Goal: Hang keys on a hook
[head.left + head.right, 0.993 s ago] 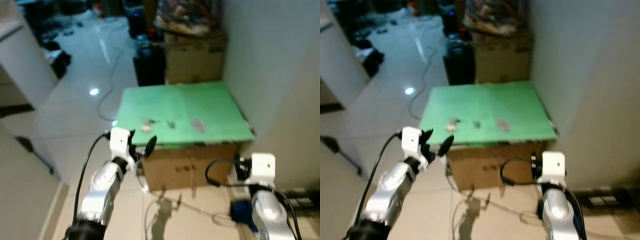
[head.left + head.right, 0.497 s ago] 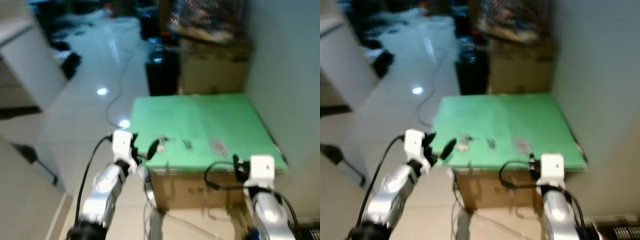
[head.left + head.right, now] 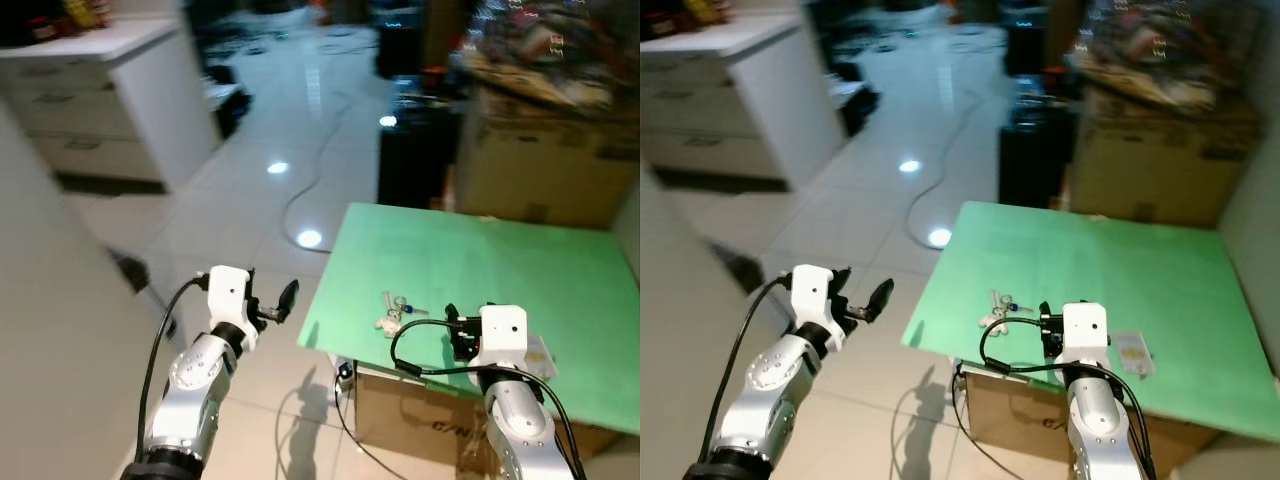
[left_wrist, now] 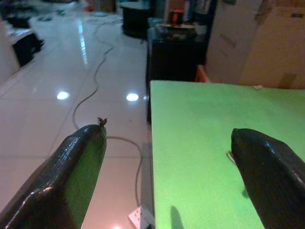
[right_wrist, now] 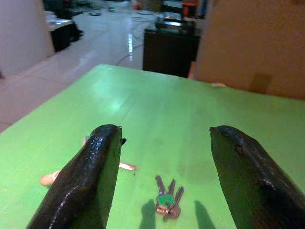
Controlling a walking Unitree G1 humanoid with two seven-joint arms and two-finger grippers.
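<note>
A bunch of keys (image 3: 394,310) with a green tag lies near the middle of the front edge of the green table top (image 3: 500,255). In the right wrist view the keys (image 5: 167,201) rest on the green surface just ahead of the open fingers, with a tan piece (image 5: 48,179) beside them. My right gripper (image 3: 452,335) hovers over the table's front edge, in line with the keys, open and holding nothing. Off the table's left side my left gripper (image 3: 280,303) hangs over the floor, open, and its wrist view looks along the table edge (image 4: 190,157).
A cardboard box (image 3: 420,430) carries the green top. A small pale card (image 3: 1133,352) lies right of my right wrist. Behind the table stand a black case (image 3: 415,150) and a large carton (image 3: 545,170). A white cabinet (image 3: 110,95) and a floor cable (image 3: 315,175) are at the left.
The camera has swung and come closer, so the table now sits at the right. My right gripper is now over the table's front edge near the keys; before, it was in front of the box.
</note>
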